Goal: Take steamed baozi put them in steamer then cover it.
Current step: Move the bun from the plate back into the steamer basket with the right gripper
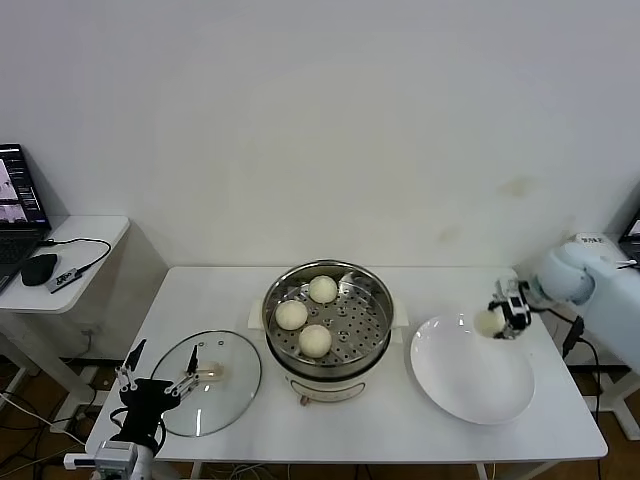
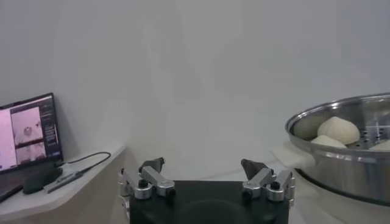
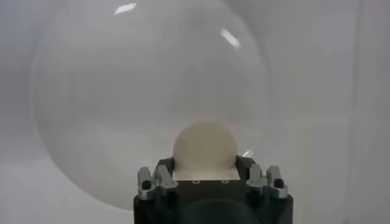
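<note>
The steel steamer (image 1: 375,330) stands mid-table on its white base, with three cream baozi (image 1: 316,341) on its perforated tray. A fourth baozi (image 1: 489,322) sits between the fingers of my right gripper (image 1: 497,321), which is shut on it over the far right edge of the white plate (image 1: 470,385). In the right wrist view that baozi (image 3: 205,149) fills the jaws above the plate (image 3: 122,109). The glass cover (image 1: 235,390) lies flat left of the steamer. My left gripper (image 1: 156,373) stands open at the cover's near left edge, holding nothing. The left wrist view shows the steamer (image 2: 341,167).
A side desk (image 1: 90,255) at the left carries a laptop (image 1: 18,200), a mouse (image 1: 40,268) and a cable. The table's right edge lies close beyond the plate, beside my right arm (image 1: 580,275).
</note>
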`<state>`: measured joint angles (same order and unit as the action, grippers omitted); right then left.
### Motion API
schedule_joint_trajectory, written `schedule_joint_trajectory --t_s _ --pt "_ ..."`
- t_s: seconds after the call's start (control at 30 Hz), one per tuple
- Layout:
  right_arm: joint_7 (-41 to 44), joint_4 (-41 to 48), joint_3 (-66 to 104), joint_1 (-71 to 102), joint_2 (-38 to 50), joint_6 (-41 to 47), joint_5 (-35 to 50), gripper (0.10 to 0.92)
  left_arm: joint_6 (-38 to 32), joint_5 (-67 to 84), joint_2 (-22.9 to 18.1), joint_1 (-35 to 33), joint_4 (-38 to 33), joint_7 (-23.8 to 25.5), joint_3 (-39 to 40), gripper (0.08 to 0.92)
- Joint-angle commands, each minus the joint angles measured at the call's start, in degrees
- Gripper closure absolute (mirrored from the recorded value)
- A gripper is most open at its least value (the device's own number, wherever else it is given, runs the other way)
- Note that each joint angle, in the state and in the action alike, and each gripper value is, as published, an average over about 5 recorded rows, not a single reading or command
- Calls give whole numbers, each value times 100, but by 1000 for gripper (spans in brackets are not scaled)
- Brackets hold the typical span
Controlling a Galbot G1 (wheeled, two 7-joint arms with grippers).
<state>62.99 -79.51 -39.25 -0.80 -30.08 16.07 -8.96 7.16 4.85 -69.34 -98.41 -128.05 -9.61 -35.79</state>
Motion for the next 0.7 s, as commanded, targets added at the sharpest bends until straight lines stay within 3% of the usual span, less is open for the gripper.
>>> schedule_joint_trajectory --t_s 0.03,0.5,0.7 --pt "-50 -791 -1818 -2751 -258 645 1257 397 2 7 38 22 2 -1 2 177" --pt "-867 -1145 -3125 -3945 -2086 1864 3222 389 -11 28 36 88 30 -7 -49 177" --pt "-1163 -897 -3121 -3338 -2618 2188 3328 381 -24 37 -1 64 35 -9 -71 177"
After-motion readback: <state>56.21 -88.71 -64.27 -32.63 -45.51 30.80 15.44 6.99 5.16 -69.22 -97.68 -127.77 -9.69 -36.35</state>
